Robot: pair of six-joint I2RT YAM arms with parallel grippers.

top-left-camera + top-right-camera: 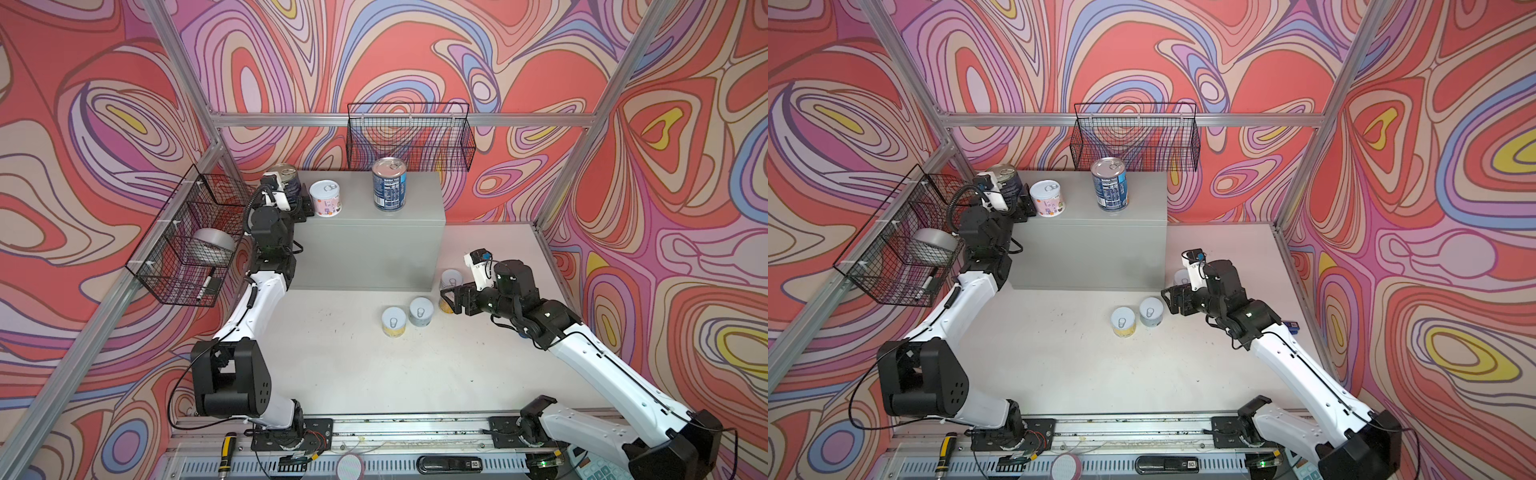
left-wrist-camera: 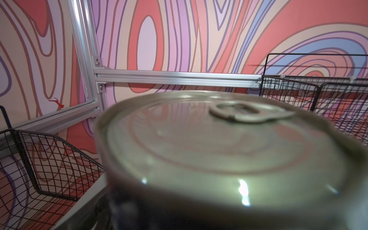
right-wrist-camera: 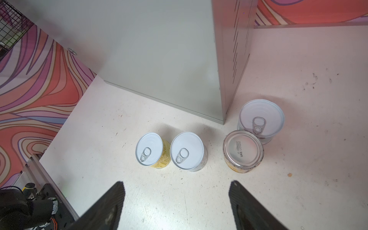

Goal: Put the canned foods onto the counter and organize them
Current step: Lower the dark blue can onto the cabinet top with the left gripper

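Well, four cans [image 3: 187,151] stand before right end effector [image 3: 176,199] (open).

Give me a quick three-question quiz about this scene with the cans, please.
1. How many tin cans stand on the grey metal box-shaped counter?
2. True or false: the right gripper holds a can.
3. The short orange-labelled tin can on the white tabletop is: A upright, B upside down, C on its side.
Key: 1. Three: two tall dark-blue cans and one short pink can. 2. False; it is open and empty. 3. B; a printed code faces up, no pull tab.
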